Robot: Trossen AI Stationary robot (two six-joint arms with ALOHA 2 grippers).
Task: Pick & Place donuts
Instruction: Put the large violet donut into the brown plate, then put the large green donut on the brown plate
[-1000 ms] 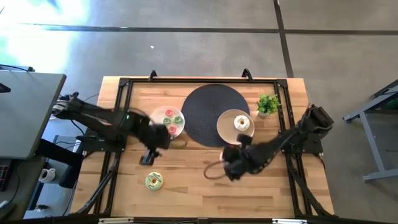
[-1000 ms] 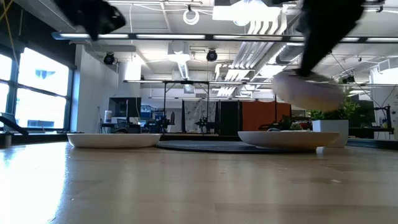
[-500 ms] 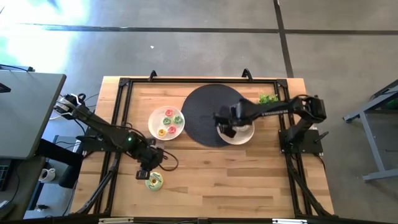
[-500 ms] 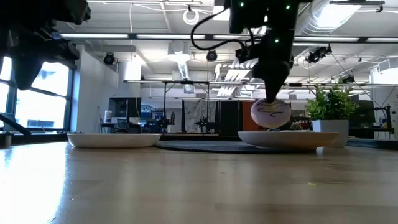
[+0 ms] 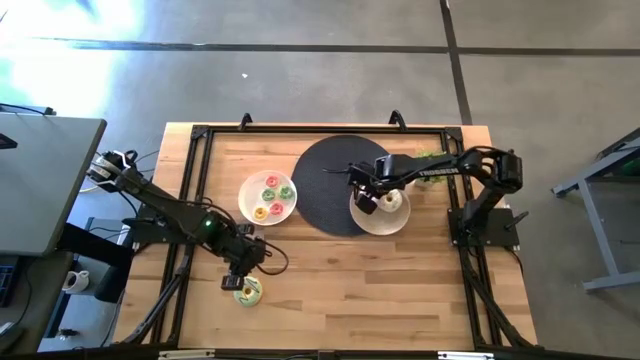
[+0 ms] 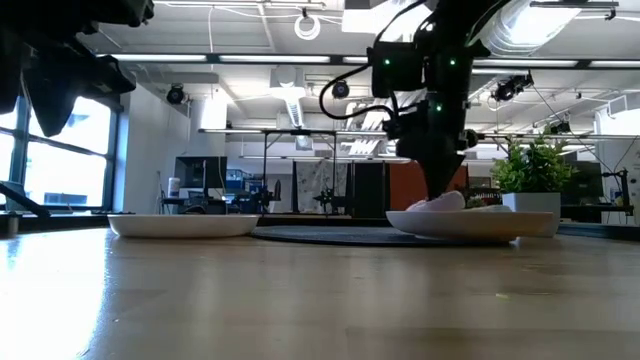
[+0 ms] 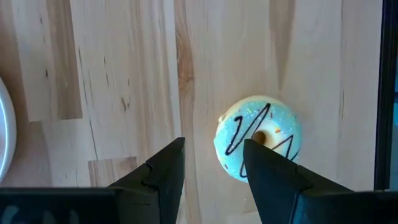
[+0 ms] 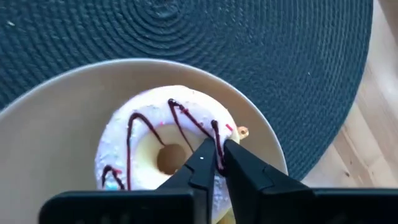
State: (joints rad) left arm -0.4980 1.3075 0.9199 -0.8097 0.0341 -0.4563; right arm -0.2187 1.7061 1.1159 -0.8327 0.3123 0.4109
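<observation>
A green-iced donut with dark drizzle (image 5: pixel 248 291) (image 7: pixel 258 146) lies flat on the wood near the table's near edge. My left gripper (image 5: pixel 240 273) (image 7: pixel 211 155) hovers open just above and beside it. A white-iced donut with chocolate drizzle (image 8: pixel 165 140) (image 6: pixel 440 203) lies tilted on the cream plate (image 5: pixel 392 219) (image 8: pixel 56 118). My right gripper (image 5: pixel 367 203) (image 8: pixel 219 158) is shut on it. Another white donut (image 5: pixel 391 198) lies on the same plate. Small green, pink and orange donuts (image 5: pixel 270 195) sit on a white plate (image 5: pixel 248 205). My right gripper pinches the white donut by its ring (image 8: pixel 202 127), beside the hole, between the two fingers. They come from above, pointing down. The donut rests tilted on the cream plate (image 6: pixel 465 225); what lies under it is hidden.
A big black woven disc (image 5: pixel 330 175) lies under the far part of the cream plate. A small potted plant (image 5: pixel 430 160) (image 6: pixel 535 180) stands by the far right corner. Bare wood stretches along the near half of the table. Black frame rails run along both sides.
My right gripper carried the white donut from the table's middle toward the far edge, over the cream plate, then came down; the donut hung below the fingers and now rests on the plate. My left gripper moved from beside the white plate toward the near edge, over the green donut.
</observation>
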